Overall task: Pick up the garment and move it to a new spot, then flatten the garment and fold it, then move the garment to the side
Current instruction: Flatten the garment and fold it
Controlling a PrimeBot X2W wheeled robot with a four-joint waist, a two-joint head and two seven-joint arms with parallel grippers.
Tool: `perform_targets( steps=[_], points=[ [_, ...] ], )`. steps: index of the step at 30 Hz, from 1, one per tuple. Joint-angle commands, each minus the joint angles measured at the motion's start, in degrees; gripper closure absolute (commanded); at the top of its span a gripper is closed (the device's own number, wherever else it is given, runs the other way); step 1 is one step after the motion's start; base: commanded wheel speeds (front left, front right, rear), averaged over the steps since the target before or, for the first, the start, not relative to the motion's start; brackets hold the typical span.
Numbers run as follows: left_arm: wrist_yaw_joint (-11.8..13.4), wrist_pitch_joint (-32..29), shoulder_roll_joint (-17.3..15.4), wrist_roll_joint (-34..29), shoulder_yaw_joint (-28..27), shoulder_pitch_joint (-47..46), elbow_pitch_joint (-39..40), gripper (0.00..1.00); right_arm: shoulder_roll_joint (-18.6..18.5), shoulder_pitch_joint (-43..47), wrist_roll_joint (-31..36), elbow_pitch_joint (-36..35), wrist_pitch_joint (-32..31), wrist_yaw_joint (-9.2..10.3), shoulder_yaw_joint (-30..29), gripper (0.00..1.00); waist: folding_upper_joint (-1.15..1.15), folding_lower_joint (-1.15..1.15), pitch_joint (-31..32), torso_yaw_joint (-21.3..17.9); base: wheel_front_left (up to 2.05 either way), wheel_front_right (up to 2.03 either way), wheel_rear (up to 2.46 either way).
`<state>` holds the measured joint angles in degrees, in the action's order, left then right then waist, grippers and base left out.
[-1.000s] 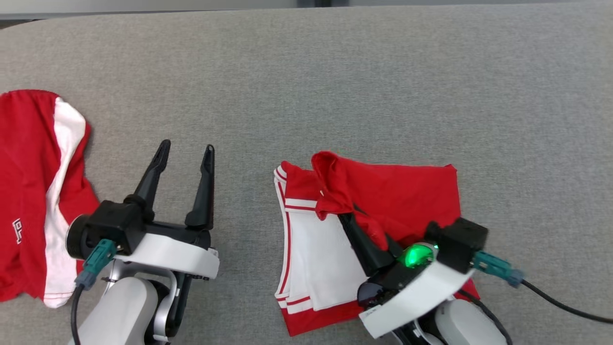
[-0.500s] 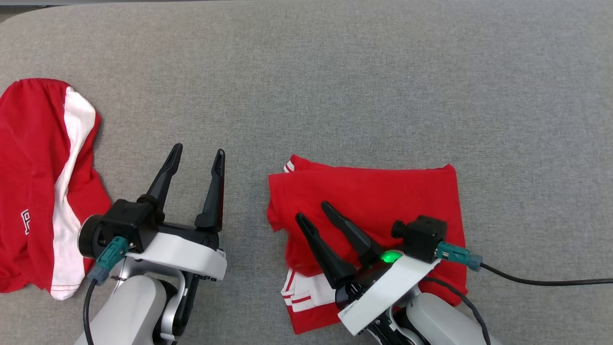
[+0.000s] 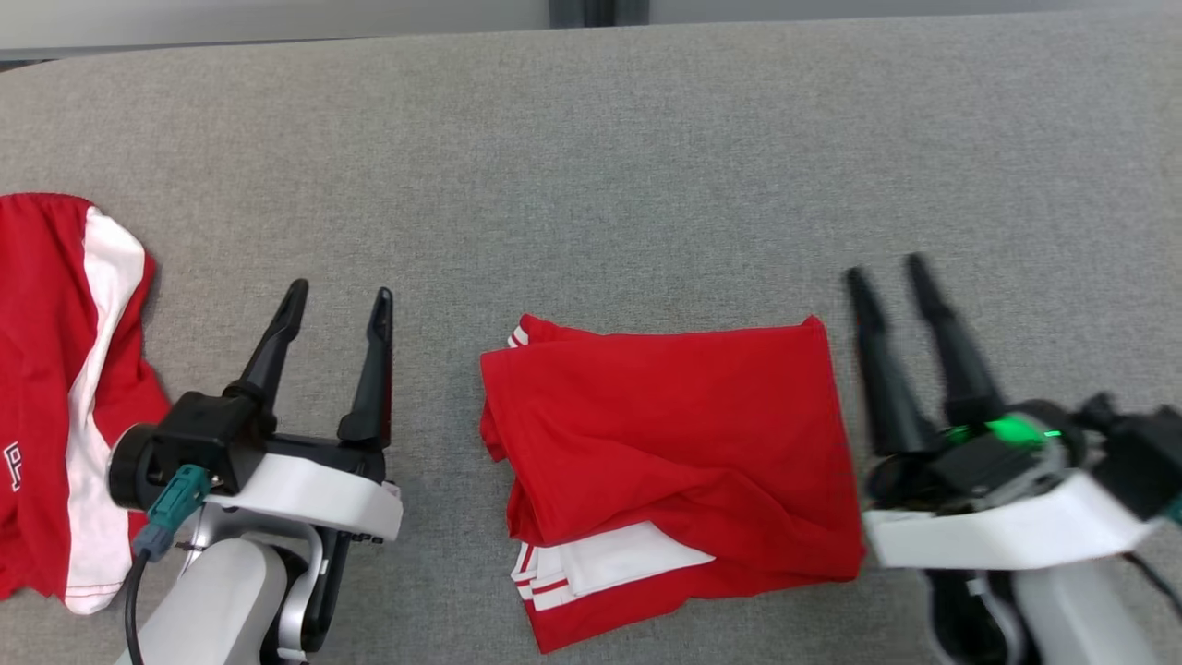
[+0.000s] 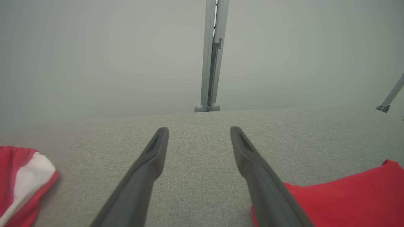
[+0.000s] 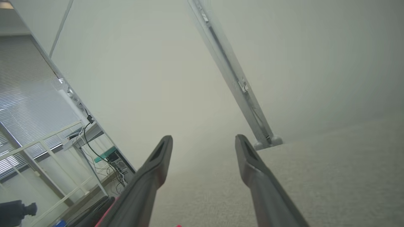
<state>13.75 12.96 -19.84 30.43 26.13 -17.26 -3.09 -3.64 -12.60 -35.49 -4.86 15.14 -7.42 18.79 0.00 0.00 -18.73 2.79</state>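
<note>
A folded red garment [image 3: 665,434] with white striped trim lies on the grey table, its white part showing at the lower left edge. My right gripper [image 3: 888,271] stands open just right of it, touching nothing, its fingers blurred. My left gripper [image 3: 339,297] is open to the garment's left, with bare table between its fingers. In the left wrist view the open left gripper [image 4: 199,130] points across the table, and a corner of the red garment [image 4: 347,201] shows at the lower right. The right wrist view has the open right gripper [image 5: 203,138] aimed at the far table edge.
A second red and white garment [image 3: 65,388] lies crumpled at the table's left edge, also seen as red and white cloth [image 4: 22,176] in the left wrist view. A grey wall post [image 4: 211,56] stands behind the table's far edge. Bare grey table [image 3: 591,185] stretches behind the garments.
My right gripper opened, let go of the red flap, and moved off the garment to its right. The flap now lies folded over the white part. The camera shifted slightly.
</note>
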Motion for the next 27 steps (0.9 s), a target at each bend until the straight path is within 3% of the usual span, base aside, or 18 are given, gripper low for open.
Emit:
perform_targets(
  steps=[1,5,10,17,27],
  points=[
    [0.5,0.1,-0.8,0.2,-0.7,0.7,0.4,0.0,-0.3,1.4,2.1,-2.8,-0.5,-0.13,-4.2,0.0,0.0,0.0,0.5,-0.6,0.0,0.0,0.0],
    [1.6,0.1,-1.7,0.0,-1.5,1.7,1.8,0.0,-1.4,3.1,7.5,-6.9,-3.2,-0.13,-13.0,0.0,0.0,0.0,1.3,-1.2,0.0,0.0,0.0],
    [3.2,-0.6,-2.7,-0.5,-2.1,3.0,4.7,0.0,-3.9,4.4,14.9,-7.6,-6.5,-0.12,-19.6,0.0,0.0,0.0,2.5,-1.3,0.0,0.0,0.0],
    [5.6,-1.8,-4.3,-1.4,-2.0,6.5,9.1,0.0,-5.7,8.4,20.2,-4.9,-9.2,-0.12,-22.9,0.0,0.0,0.0,4.4,-1.0,0.0,0.0,0.0],
    [7.2,-2.7,-5.7,-0.8,-1.9,11.1,12.0,0.0,-3.9,12.5,20.9,-2.0,-10.4,-0.09,-23.4,0.0,0.0,0.0,7.4,-0.3,0.0,0.0,0.0]
  ],
)
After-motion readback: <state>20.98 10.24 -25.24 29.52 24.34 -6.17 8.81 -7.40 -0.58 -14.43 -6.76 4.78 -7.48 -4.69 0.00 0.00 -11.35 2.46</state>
